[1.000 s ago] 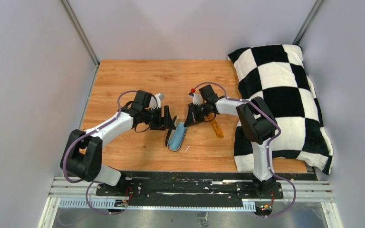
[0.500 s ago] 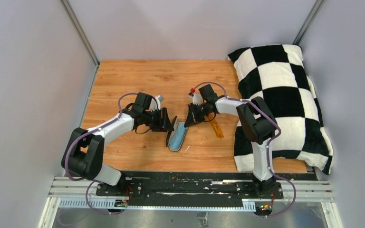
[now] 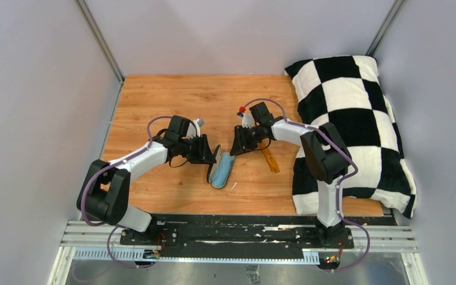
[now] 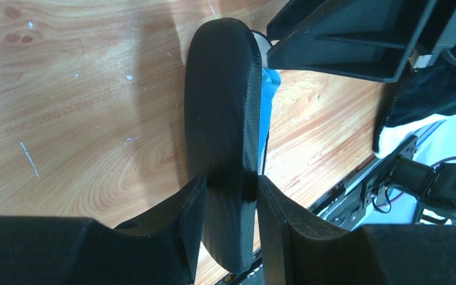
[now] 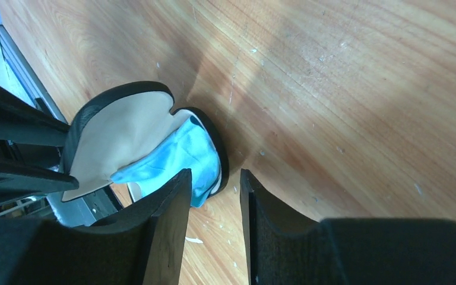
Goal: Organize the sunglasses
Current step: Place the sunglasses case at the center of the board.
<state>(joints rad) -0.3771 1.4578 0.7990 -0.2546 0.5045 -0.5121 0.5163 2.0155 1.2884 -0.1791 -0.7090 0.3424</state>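
Now L gripper (image 4: 230, 181) clamped on lid of black case (image 4: 222, 107). R gripper (image 5: 214, 178) fingers slightly apart, empty, at case rim. sunglasses (image 3: 270, 159) on table just beside R gripper, outer side. Prob. light, thin, slippery, fragile; grip mid-frame, gently.
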